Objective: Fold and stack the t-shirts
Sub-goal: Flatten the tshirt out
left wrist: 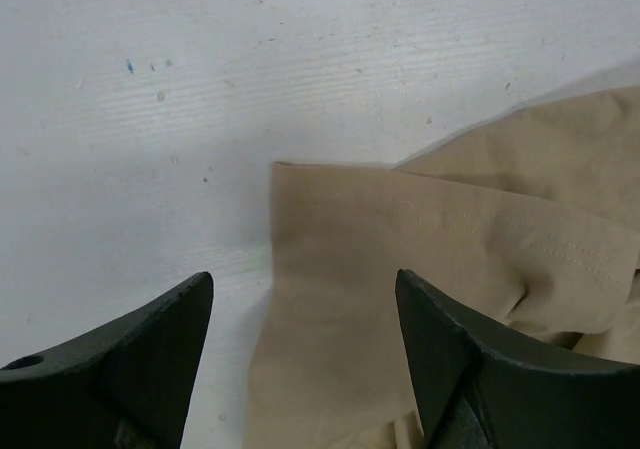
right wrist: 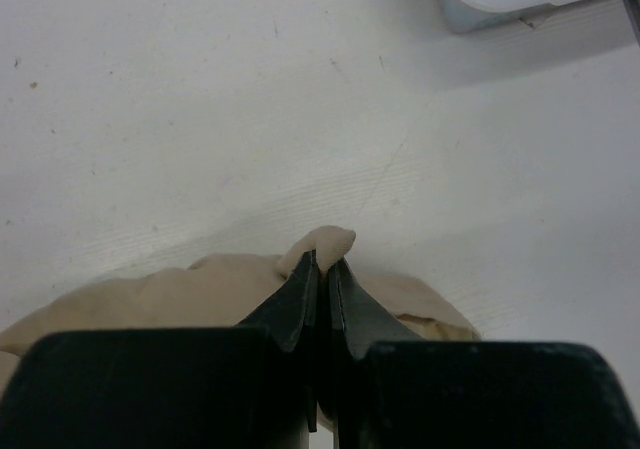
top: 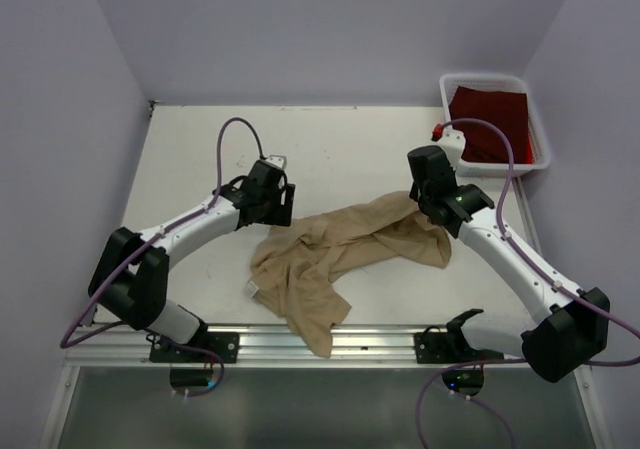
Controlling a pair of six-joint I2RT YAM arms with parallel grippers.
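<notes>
Top external: tan t-shirt [top: 330,259] crumpled on the desk [top: 200,149], red t-shirt [top: 490,109] in bin [top: 445,87]; left claw [left wrist: 302,279] gaping over a stitched hem [left wrist: 330,184], empty; right claw [right wrist: 322,259] closed, probably pinching a tan fold. Cloth limp, light; grab hems or shoulders.

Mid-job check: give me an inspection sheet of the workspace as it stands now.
Surface: white table, a few small specks.
Job's things: tan t-shirt crumpled, unfolded, near the front edge; dark red t-shirt inside the white bin, far right corner.
Clutter: nothing seen.
Grippers: left gripper open over a hemmed edge of the tan shirt; right gripper shut, pinching a fold of it.
Cables: a purple cable loops off each arm; the right one arcs past the bin.
Surroundings: plain pale walls.
</notes>
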